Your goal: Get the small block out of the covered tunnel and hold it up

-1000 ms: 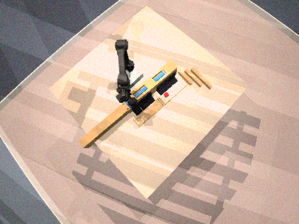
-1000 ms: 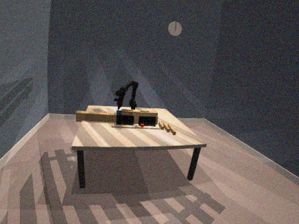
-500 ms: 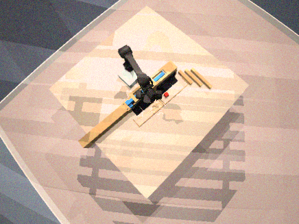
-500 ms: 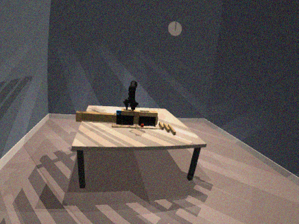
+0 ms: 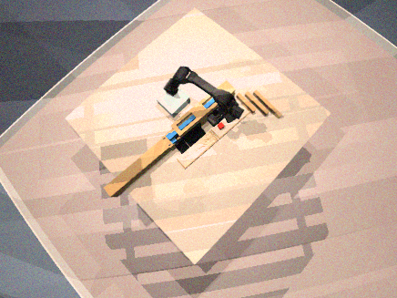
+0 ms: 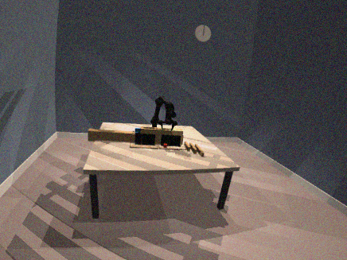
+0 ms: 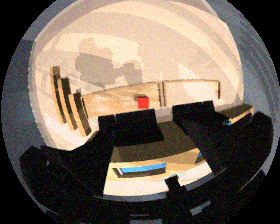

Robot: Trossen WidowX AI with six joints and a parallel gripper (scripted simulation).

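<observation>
Jaws: released, fingers spread wide, nothing between them. Gripper (image 5: 226, 115) (image 6: 167, 127) (image 7: 149, 127) points down over the tunnel's end away from the handle.
Block: red (image 5: 220, 126) (image 6: 165, 145) (image 7: 143, 103), outside the covered tunnel, sitting in the tray, not held. Near the gripper, apart from the fingers.
Tray: low-rimmed (image 5: 185, 167) (image 6: 145, 147) (image 7: 190, 80), along the tunnel's open side. Divider (image 7: 161, 94) splits it in two; block is in the compartment farther from the handle. Other compartment: no loose object visible.
Tunnel: wooden (image 5: 176, 128) (image 6: 158, 136) (image 7: 184, 161), slots in the top, two dark openings in the side facing the tray. Blue parts (image 5: 187, 121) (image 7: 143, 168) show through the slots. Deeper contents: too dark to tell.
Handle: long wooden bar (image 5: 137, 168) (image 6: 111, 135), sticking out of one end.
Rods: three (image 5: 268, 103) (image 6: 194, 148) (image 7: 63, 102), side by side on the table (image 5: 196, 225) (image 6: 159, 164), beyond the opposite end.
</observation>
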